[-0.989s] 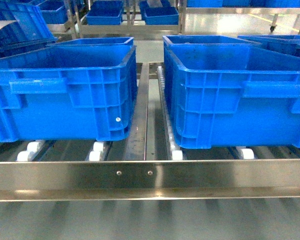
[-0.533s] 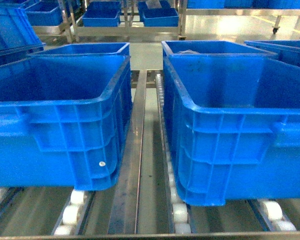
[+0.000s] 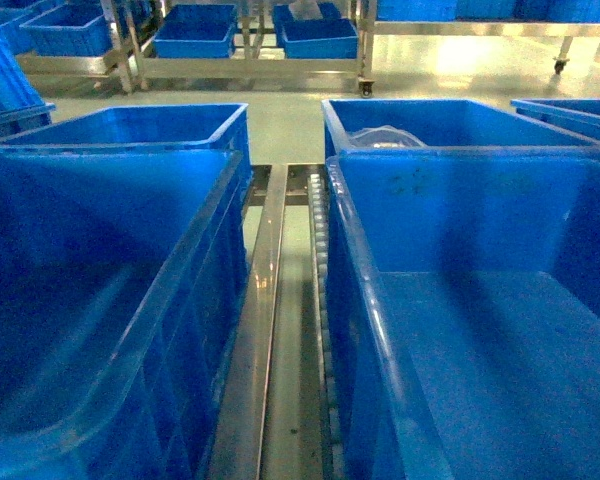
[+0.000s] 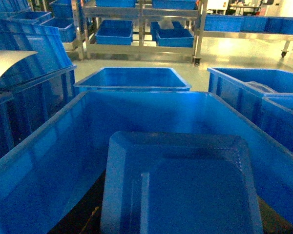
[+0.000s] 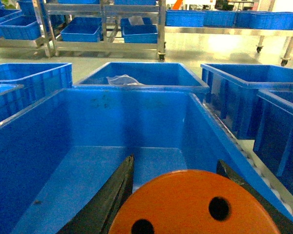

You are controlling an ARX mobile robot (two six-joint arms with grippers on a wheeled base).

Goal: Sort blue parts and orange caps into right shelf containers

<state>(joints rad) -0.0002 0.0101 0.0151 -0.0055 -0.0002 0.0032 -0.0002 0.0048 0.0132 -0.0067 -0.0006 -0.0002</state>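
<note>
between right gripper point(image 5: 178, 195) fingers point(image 5: 112, 195), orange cap point(image 5: 195, 204) clamped.

Factory or warehouse floor: blue crates point(image 3: 460, 300) on roller racks point(image 3: 320, 260), steel shelving point(image 5: 102, 29) behind.

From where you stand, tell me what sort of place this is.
Probably a factory or warehouse sorting area: rows of blue crates on a steel roller rack, more crates on metal shelving across a shiny floor. The right gripper holds an orange cap.
</note>
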